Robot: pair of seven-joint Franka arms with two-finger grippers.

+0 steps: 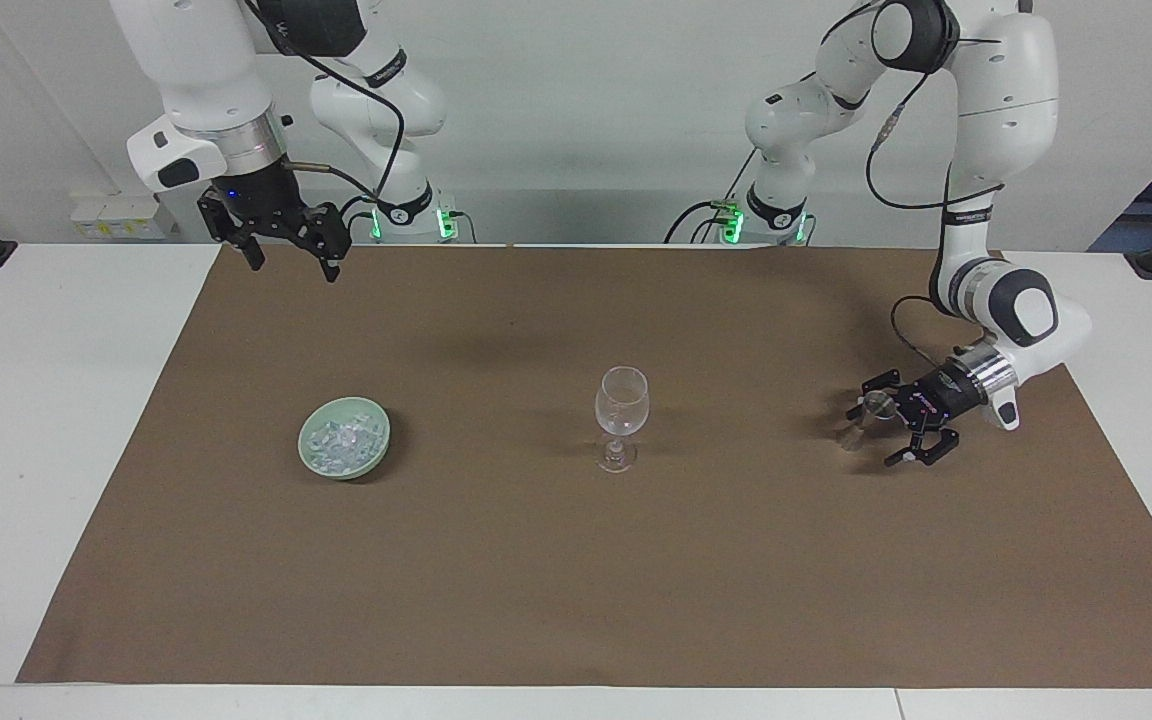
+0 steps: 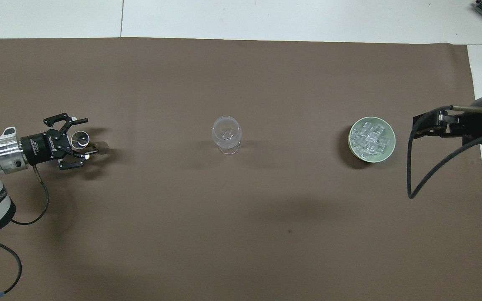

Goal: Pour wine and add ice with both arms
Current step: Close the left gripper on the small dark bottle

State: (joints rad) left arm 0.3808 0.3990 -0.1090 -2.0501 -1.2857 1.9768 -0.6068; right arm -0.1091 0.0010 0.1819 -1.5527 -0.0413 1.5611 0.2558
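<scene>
An empty clear stemmed wine glass (image 1: 621, 405) (image 2: 226, 131) stands mid-mat. The ice (image 1: 341, 441) (image 2: 370, 138) lies heaped in a pale green bowl (image 1: 385, 432) (image 2: 392, 142) toward the right arm's end. A small shiny metal jigger stands toward the left arm's end. My left gripper (image 1: 874, 432) (image 2: 83, 139) is low and open, with a finger on either side of this vessel. My right gripper (image 1: 293, 268) (image 2: 416, 126) is open and empty, raised over the mat's end near the bowl, and waits.
A brown mat (image 1: 576, 580) (image 2: 241, 234) covers most of the white table (image 1: 36, 400). The three vessels stand in one row across the mat. Black cables hang from both wrists.
</scene>
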